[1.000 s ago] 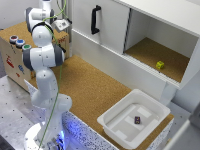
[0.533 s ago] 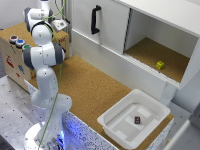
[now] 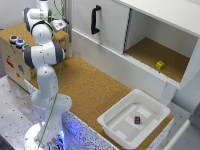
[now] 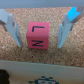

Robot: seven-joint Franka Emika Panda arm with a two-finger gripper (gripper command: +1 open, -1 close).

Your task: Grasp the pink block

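1. A dark block (image 3: 137, 120) lies on the floor of the white tub (image 3: 112, 125), a tiny cube near the tub's middle, touching none of its walls.
2. The tub sits on the cork-covered table (image 3: 87, 87) at the exterior view's lower right, close to the table's edge.
3. The arm (image 3: 44, 55) stands folded upright at the exterior view's left, well apart from the tub. Its gripper (image 3: 59, 23) is up near the top of a wooden box (image 3: 12, 62).
4. The wrist view shows the gripper (image 4: 40, 43) with its jaws spread wide and grasping nothing. The two pale blue fingers (image 4: 14, 29) stand on either side of a lettered cube (image 4: 37, 36).
5. That lettered cube is the pink block, marked with dark letters, and rests on a cork surface. A gap shows between it and each finger. The exterior view does not show this cube, so its place in the scene cannot be told.
6. Near the wooden box's upper edge are small round coloured buttons (image 3: 16, 41).
7. A white cabinet (image 3: 115, 50) with a black handle (image 3: 94, 19) runs along the table's far side. In its open compartment lies a yellow-green cube (image 3: 160, 65).
8. The tub's raised walls ring the dark block on all sides; above, the tub is open.
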